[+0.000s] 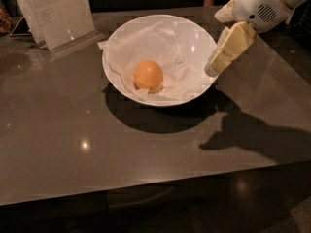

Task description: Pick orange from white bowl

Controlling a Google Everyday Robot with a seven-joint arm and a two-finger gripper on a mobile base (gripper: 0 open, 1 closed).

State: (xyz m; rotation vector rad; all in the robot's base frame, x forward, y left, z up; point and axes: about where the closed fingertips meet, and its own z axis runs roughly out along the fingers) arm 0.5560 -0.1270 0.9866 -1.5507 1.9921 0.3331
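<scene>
The dark glossy table (146, 149) fills most of the view, and the clear sign holder (58, 13) stands at its far left corner, well apart from the work. The white bowl (197, 38) sits toward the far side of the table, lined with crumpled paper (170, 52). The gripper (213, 69) hangs at the bowl's right edge, tilted down and to the left, with its tip over or just beside the rim. It is spread fully open. The orange (148, 75) rests on the paper in the bottom of the bowl, a little left of centre and untouched.

The step in hand looks like the approach, and the grasp has not begun. To do it well, the gripper should first clear the near rim, which probably means staying high until it is past the wall. It should then travel left until it is squarely above the fruit, not the bowl's centre. It should stay wider than the orange, then drop straight down and close around the widest part. A grip too high would likely squeeze the smooth round fruit out sideways. Going too deep risks pinching the paper, which might then lift with the orange. The lift should be straight up until it clears the rim.
</scene>
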